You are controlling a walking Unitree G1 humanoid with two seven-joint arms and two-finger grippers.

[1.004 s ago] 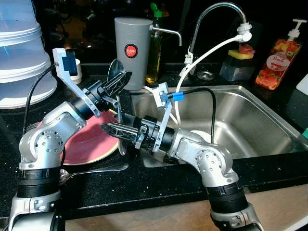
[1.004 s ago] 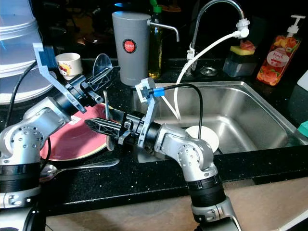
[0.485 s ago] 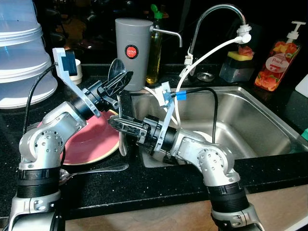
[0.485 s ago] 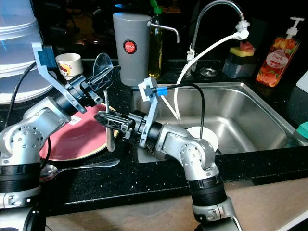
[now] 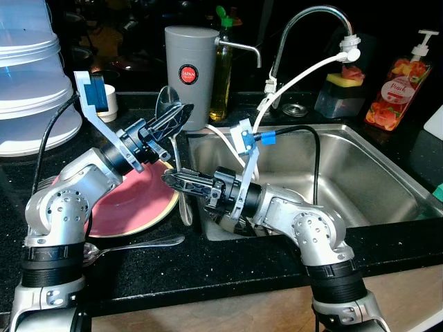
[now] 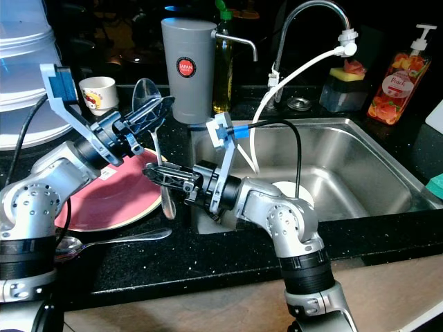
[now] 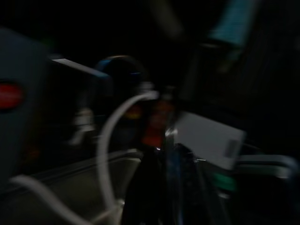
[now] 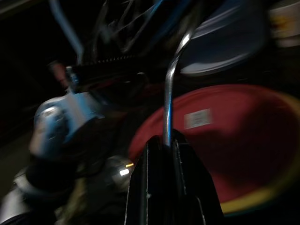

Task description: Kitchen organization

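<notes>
Two shiny metal spoons are counted: one long-handled spoon point(image 6: 158, 149) is gripped at its bowl between the closed fingers of the left gripper point(image 6: 149, 114), while its handle hangs down into the right gripper point(image 6: 158, 173), whose fingers are closed on it; a second spoon point(image 5: 135, 244) lies flat on the counter below and nearer than both grippers. One round pink plate with a yellow rim point(image 5: 135, 204) is seen just under the left gripper. The black speckled stone counter point(image 5: 208, 259) adjoins a stainless steel sink point(image 5: 353, 173), beyond the right gripper, with a curved chrome tap point(image 5: 304, 28).
</notes>
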